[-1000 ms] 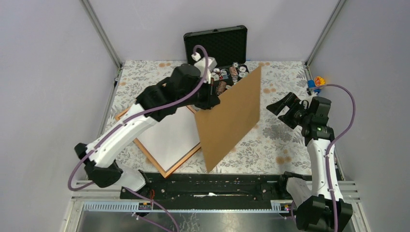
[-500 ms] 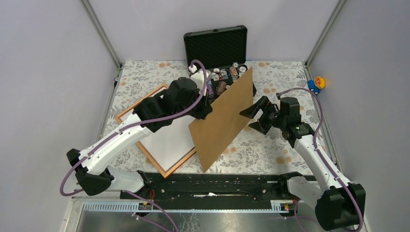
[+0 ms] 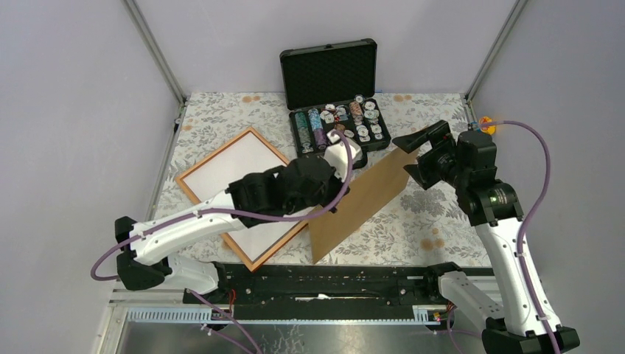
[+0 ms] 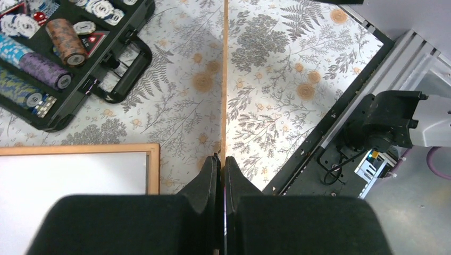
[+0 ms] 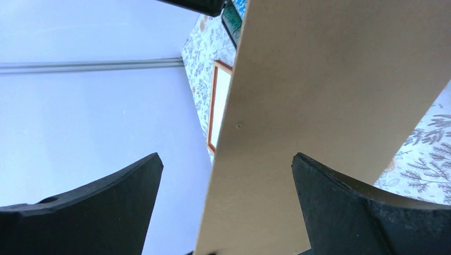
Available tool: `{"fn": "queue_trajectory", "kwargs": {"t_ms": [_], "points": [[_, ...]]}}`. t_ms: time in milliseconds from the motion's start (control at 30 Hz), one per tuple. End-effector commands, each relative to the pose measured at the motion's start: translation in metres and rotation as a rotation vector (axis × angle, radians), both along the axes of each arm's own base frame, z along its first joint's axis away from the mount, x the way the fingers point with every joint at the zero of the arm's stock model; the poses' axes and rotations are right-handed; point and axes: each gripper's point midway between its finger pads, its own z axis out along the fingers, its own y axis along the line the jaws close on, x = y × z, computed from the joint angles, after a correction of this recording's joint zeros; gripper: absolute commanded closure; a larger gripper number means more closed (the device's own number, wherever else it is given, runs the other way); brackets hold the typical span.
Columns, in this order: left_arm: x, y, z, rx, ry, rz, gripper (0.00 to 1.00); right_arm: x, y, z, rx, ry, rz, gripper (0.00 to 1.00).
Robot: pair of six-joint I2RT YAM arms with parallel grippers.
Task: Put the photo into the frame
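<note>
- Firmly, the left gripper (image 4: 221,159) has its 2 fingers pressed together on the thin edge of the brown backing board (image 3: 368,195). The left wrist view shows that edge running straight out from between the pads.
- Spread as wide as it goes, the right gripper (image 5: 226,156) holds nothing. It hangs by the board's far upper corner, and its wrist view shows the board's face lying across the gap between the 2 fingers. I cannot tell whether either finger touches it.
- The board stands tilted between the 2 arms, with its near corner low toward the table's front edge. It looks stiff, light and thin. A pinch at 1 edge probably lets it swing, so a second hold on the opposite edge would likely steady it.
- The photo (image 3: 236,177) lies white back up inside the frame (image 3: 214,153), just left of the board's lower edge. Its picture side is hidden.
- As a judgement, the photo is light and floppy, its glossy face is slippery and easily marked, and it creases if bent. Any nudge is best made at a margin or corner of the white back, with light pressure.
- The frame lies flat on the flowered cloth (image 3: 442,228). It looks rigid and is easiest to hold by its wooden rim.
- The open black case of chips (image 3: 332,125) sits at the back, apart from the frame.
</note>
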Motion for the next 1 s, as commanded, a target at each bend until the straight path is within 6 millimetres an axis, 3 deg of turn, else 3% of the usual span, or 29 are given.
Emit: {"fn": "queue_trajectory", "kwargs": {"t_ms": [0,133,267,600,733,833,967], "points": [[-0.003,-0.022,0.019,-0.075,-0.121,0.003,1.00,-0.009,-0.019,-0.020,-0.089,0.142,-0.085,0.00],[-0.022,-0.034,0.014,-0.045,-0.211,-0.033,1.00,-0.014,-0.031,-0.013,-0.122,0.138,-0.142,0.00],[-0.034,-0.044,0.002,0.006,-0.247,-0.052,1.00,-0.025,-0.044,-0.024,-0.212,0.215,-0.158,0.01],[-0.073,-0.079,-0.019,-0.014,-0.169,-0.178,1.00,-0.064,-0.072,-0.034,-0.397,0.329,-0.158,0.21],[-0.090,-0.091,-0.021,-0.053,-0.115,-0.263,0.77,-0.078,-0.077,-0.044,-0.384,0.353,-0.187,0.35],[-0.097,-0.088,-0.012,-0.076,-0.113,-0.304,0.61,-0.086,-0.077,-0.052,-0.362,0.363,-0.204,0.41],[-0.105,-0.079,0.009,-0.134,-0.126,-0.346,0.44,-0.088,-0.080,-0.060,-0.349,0.364,-0.239,0.65]]}}
